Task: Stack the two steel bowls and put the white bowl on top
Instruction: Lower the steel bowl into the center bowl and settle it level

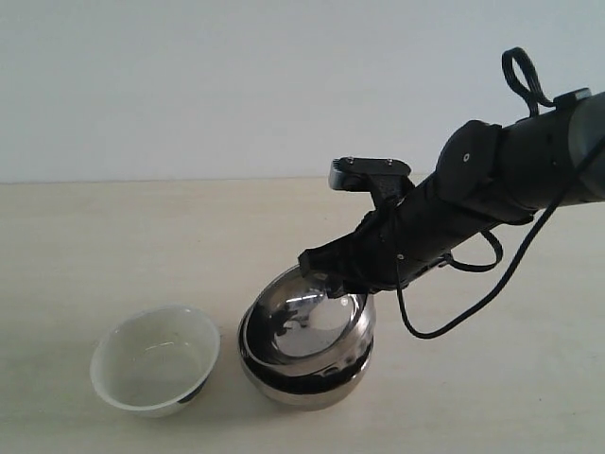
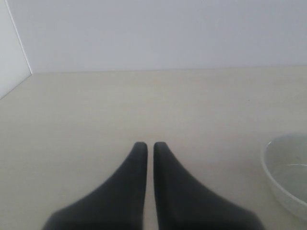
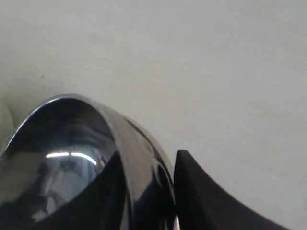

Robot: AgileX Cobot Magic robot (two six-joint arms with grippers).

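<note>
Evidently right gripper (image 1: 331,274) was clamped on rim of upper steel bowl (image 1: 312,326), one finger inside, one outside. Bowl sat tilted in lower steel bowl (image 1: 302,386). Left gripper (image 2: 149,146) was nearly closed, empty, over surface (image 1: 113,246). White bowl (image 1: 156,359) stood upright just beside stack. Judged glossy, slippery, likely breakable: pinch rim, set down gently.
</note>
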